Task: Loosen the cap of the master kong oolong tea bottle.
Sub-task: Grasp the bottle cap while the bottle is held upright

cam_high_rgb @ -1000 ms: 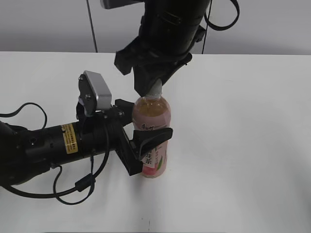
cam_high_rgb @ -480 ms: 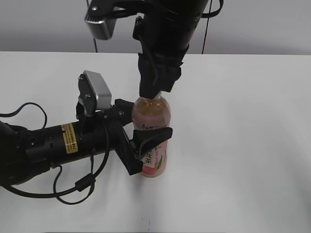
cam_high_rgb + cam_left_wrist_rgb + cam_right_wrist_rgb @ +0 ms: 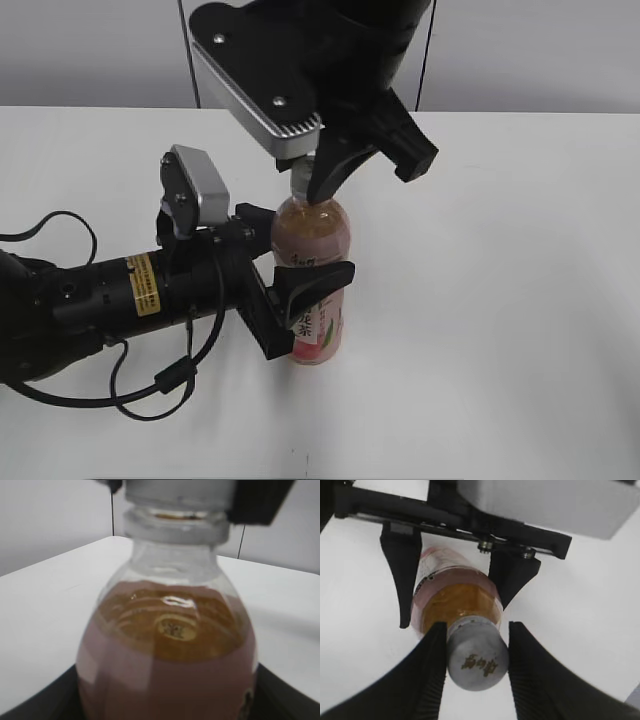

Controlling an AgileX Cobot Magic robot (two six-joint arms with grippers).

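Even, bright light; soft shadows; left wrist view blurred close-up.

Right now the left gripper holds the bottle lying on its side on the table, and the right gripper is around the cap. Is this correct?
Not quite. The bottle stands upright on the table, as the exterior view shows. The rest holds: the left gripper clamps its labelled body, and the right gripper has its fingers on either side of the cap.

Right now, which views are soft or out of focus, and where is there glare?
Left wrist view: the bottle is close and blurred, with a small highlight on its shoulder. Right wrist view: the cap and the right gripper are slightly soft. Exterior view: sharp, evenly lit, with a soft shadow on the table.
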